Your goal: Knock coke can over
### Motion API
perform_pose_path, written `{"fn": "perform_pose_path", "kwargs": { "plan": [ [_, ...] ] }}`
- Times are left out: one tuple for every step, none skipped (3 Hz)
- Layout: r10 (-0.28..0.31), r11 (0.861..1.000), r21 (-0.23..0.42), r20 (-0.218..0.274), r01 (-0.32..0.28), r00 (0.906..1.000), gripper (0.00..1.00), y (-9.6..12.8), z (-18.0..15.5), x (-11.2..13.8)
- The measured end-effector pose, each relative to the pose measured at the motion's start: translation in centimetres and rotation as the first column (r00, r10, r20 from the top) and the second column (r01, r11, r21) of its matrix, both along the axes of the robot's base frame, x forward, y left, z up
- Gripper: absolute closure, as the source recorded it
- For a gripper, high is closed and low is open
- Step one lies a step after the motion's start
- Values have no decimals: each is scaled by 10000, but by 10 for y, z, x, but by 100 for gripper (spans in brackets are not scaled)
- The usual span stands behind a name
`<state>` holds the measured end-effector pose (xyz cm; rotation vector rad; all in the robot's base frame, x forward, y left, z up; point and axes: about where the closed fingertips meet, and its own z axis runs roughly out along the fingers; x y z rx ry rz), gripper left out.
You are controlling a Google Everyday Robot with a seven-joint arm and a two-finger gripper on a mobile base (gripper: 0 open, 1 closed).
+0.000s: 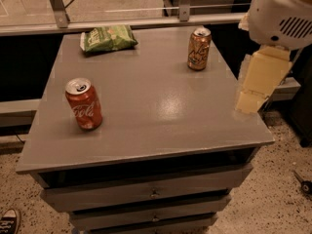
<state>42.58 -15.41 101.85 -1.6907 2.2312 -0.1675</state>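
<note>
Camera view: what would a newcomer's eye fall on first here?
The red coke can stands upright at the front left of the grey table. The pale gripper hangs at the table's right edge, well apart from it. An orange can and a green chip bag sit toward the back.

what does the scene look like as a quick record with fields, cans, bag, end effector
target: coke can, upright, front left of the tabletop, not yet knocked over
other can: orange-gold can, upright, back right
bag: green chip bag, lying at back left
surface: grey tabletop over drawers
end effector: end effector at the tabletop's right edge, pointing down, well apart from the coke can
</note>
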Motion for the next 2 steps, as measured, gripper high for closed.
{"fn": "perform_pose_path", "kwargs": {
  "plan": [
    [0, 10000, 0, 2, 0, 10000, 0, 0, 0, 0],
    [180, 9977, 655, 96, -186, 9998, 0, 21, -11, 7]
  ]
}}
